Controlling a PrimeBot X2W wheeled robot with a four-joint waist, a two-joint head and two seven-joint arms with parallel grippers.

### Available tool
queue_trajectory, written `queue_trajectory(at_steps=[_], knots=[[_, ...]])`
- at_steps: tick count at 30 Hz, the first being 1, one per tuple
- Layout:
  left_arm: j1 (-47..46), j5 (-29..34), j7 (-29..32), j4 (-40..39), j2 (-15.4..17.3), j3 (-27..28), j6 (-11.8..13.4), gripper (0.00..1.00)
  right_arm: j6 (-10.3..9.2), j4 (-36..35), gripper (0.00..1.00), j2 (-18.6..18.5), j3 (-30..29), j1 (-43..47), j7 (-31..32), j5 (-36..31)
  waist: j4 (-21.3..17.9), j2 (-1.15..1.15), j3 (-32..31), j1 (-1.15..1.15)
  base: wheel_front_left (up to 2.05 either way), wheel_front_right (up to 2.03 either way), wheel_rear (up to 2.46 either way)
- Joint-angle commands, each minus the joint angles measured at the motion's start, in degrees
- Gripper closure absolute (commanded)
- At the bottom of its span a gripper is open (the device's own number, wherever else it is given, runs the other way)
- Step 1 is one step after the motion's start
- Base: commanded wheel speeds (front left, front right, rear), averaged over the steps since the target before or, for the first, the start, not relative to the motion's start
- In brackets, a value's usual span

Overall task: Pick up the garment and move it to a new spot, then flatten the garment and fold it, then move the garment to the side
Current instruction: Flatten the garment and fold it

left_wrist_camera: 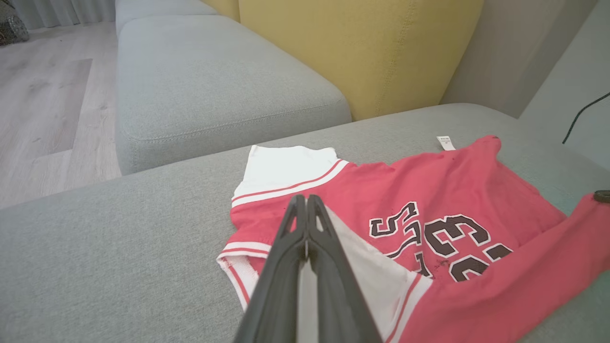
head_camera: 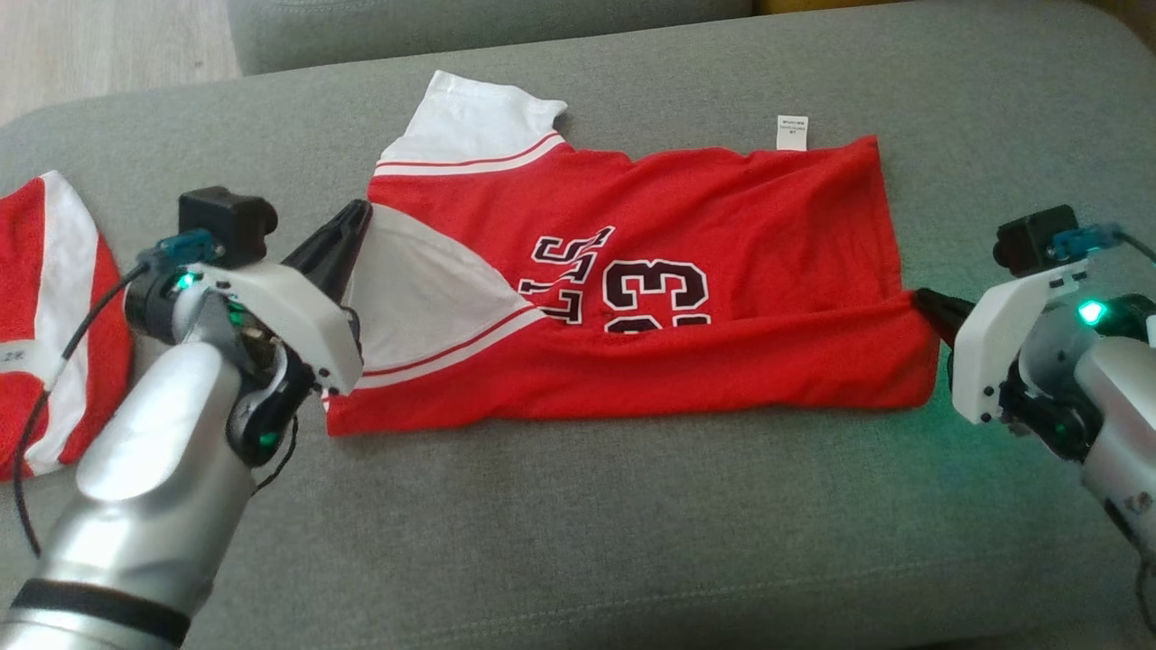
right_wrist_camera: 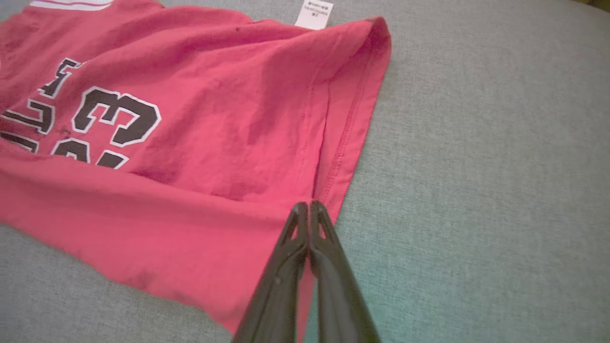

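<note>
Head view: garment (head_camera: 650,271) part-folded on sofa cushion (head_camera: 632,524), pinched at both ends

The red-and-white garment lies across the middle of the grey cushion, its near long edge turned up over the black lettering. Left gripper (head_camera: 361,210): fingers pressed together on the white sleeve panel at the garment's left end. Right gripper (head_camera: 923,301): fingers pressed together on the folded red hem at its right end, cloth drawn to the tips. A white label (head_camera: 792,132) juts from the far edge. A second red-and-white piece (head_camera: 54,316) lies apart, at the cushion's left end.

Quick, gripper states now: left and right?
Left gripper: closed, pinching the jersey at its white sleeve.
Right gripper: closed, pinching the jersey's red hem.
</note>
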Motion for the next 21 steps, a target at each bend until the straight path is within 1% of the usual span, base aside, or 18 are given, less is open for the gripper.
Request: queue_trajectory(at_steps=[1,2,3,5,8,10,13,15,18,21], knots=[[-4.0,-0.1,-0.9,0.4,1.2,1.9,-0.3,0.93,-0.04,-0.3,0.67,-0.3,-0.1,-1.1,-1.4,0.6,0.1,0.00,0.1,0.00,0.00,0.00,0.00],[-4.5,0.1,-1.2,1.6,0.9,1.7,-0.3,0.12,-0.04,0.0,0.00,-0.3,0.1,-1.2,-1.8,0.7,0.2,0.00,0.2,0.00,0.00,0.00,0.00],[-5.0,0.3,-1.7,2.7,0.6,1.6,-0.1,0.00,-0.04,0.5,0.00,-0.1,0.3,-1.2,-1.8,0.9,0.2,0.00,0.2,0.00,0.00,0.00,0.00],[-5.6,0.4,-2.8,4.8,-0.1,1.6,0.2,0.00,-0.04,0.8,0.00,0.1,0.6,-1.2,-2.4,1.7,0.4,0.00,0.0,0.00,0.00,0.00,0.00],[-5.9,0.3,-5.1,7.1,-1.1,2.1,0.7,0.00,-0.04,1.6,0.00,-0.2,0.3,-1.0,-5.1,2.4,1.0,0.00,-0.8,0.00,0.00,0.00,0.00],[-5.8,-0.3,-6.8,8.2,-1.6,2.7,1.1,0.00,-0.04,2.0,0.00,-0.5,-0.2,-0.7,-7.9,2.6,1.3,0.00,-1.7,0.00,0.00,0.00,0.00],[-4.5,-1.7,-9.4,8.6,-2.5,4.5,2.4,0.00,-0.04,2.3,0.00,-0.5,-1.4,0.1,-13.5,2.7,1.9,0.00,-3.6,0.00,0.00,0.00,0.00],[-2.9,-2.7,-10.9,7.7,-3.1,5.7,2.9,0.00,-0.04,2.6,0.00,-0.4,-2.7,0.9,-18.3,2.2,2.2,0.00,-5.0,0.00,0.00,0.00,0.00],[0.1,-2.4,-12.3,4.4,-3.2,6.9,4.0,0.00,-0.04,3.1,0.00,-0.1,-4.8,2.7,-25.5,0.6,3.0,0.00,-6.8,0.00,0.00,0.00,0.00],[4.6,-3.3,-12.8,-0.2,-4.2,9.5,5.7,0.00,-0.04,3.0,0.00,0.5,-7.3,5.4,-28.9,-1.7,3.8,0.00,-8.3,0.00,0.00,0.00,0.00]])
